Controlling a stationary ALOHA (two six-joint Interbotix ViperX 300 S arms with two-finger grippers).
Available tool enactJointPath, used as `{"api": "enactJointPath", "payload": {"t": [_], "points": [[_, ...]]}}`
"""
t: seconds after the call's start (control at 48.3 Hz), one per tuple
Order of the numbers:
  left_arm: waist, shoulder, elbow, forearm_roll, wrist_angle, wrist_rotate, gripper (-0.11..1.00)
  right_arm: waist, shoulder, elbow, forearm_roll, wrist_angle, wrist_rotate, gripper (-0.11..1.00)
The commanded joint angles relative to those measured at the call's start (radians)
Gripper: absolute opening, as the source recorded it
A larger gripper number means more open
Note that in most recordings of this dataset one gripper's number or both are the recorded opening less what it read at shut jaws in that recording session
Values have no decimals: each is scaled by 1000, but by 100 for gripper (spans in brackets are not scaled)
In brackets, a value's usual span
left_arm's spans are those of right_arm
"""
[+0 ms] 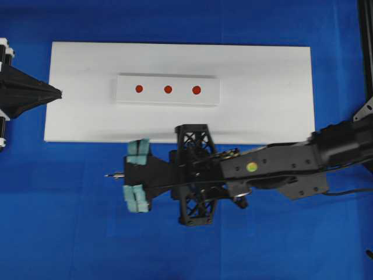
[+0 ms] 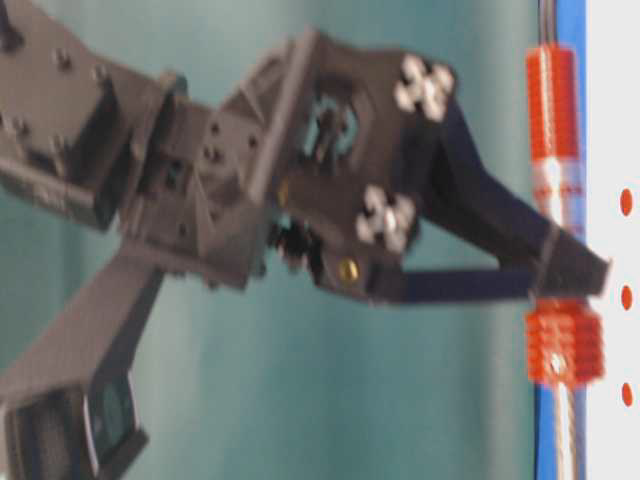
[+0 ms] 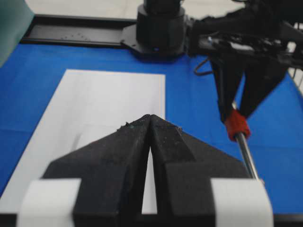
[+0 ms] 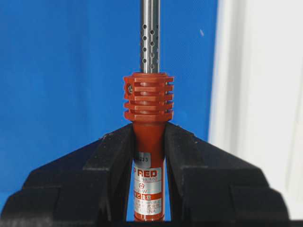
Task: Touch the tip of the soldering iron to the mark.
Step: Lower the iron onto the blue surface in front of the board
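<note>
Overhead, table-level and wrist views. We see the right gripper (image 4: 149,142) clamped on the soldering iron (image 4: 148,142), a slim tool with a red-orange ribbed handle and a perforated silver shaft; its black jaws pinch the handle just below the ribbed collar. The iron is carried over the blue cloth (image 1: 70,233), just beside the near edge of the flat white board (image 1: 262,116), with the dark pointed tip (image 1: 109,174) aimed leftward in the overhead view. The white strip (image 1: 168,89) bearing three red dots (image 1: 168,89) lies well apart from the tip. The left gripper (image 3: 150,124) rests with jaws pressed together, holding nothing. We judge pickup complete; setting the iron down on the blue cloth remains.
</note>
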State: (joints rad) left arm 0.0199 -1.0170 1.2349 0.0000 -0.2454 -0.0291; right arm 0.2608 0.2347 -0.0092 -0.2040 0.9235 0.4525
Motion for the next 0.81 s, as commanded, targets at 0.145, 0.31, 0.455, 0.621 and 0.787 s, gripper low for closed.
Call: {"api": "enactJointPath", "payload": {"t": [0.145,0.31,0.455,0.621,0.787], "points": [[-2,0,-12,2,3,0,0,-3,8,-61,3,0,8,6],[-2,-3,-11,2,15,-2,0,-3,28,-54,6,-6,8,6],[-2,-3,-11,2,15,-12,0,-11,57,-23,15,-34,8,6],[-2,-3,-9,2,18,-17,0,-14,83,26,34,-127,8,6],[-2,-3,-9,2,18,-17,0,-14,106,89,55,-256,9,6]]}}
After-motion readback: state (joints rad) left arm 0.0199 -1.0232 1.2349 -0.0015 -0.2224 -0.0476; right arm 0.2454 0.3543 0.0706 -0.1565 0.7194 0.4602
